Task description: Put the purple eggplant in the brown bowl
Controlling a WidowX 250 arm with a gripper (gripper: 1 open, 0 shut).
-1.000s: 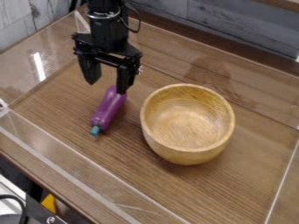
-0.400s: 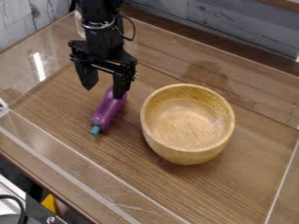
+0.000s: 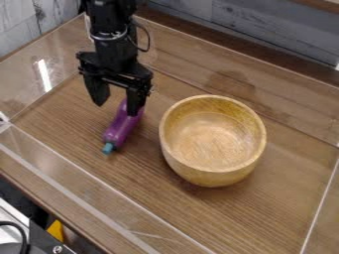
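Eggplant: small glossy purple toy eggplant with teal-green stem tip (image 3: 121, 126) lies on its side on the wood-grain bench (image 3: 79, 189), stem end toward the camera, body angled up and away. It sits just beside the bowl's left wall, apparently not touching it.
Bowl: large round light-brown wooden bowl with thick rim (image 3: 212, 180) stands upright and empty, to the right of the eggplant.
Gripper: black gripper (image 3: 114, 96) points straight down over the eggplant's far, fatter end. Fingers (image 3: 95, 91) stand wide apart, nothing between them; tips are near the fruit, contact cannot be told.
Task state: eggplant not yet grasped, bowl not yet filled.
Handling, judged: looks light and stiff, likely hollow plastic. Glossy curved skin may slip or roll under a pinch.
Grip point, judged: across the thick mid-body, fingers square to the long axis, not on the tapering stem end.
Risk, judged: an off-centre squeeze could squirt it sideways toward the bowl wall.
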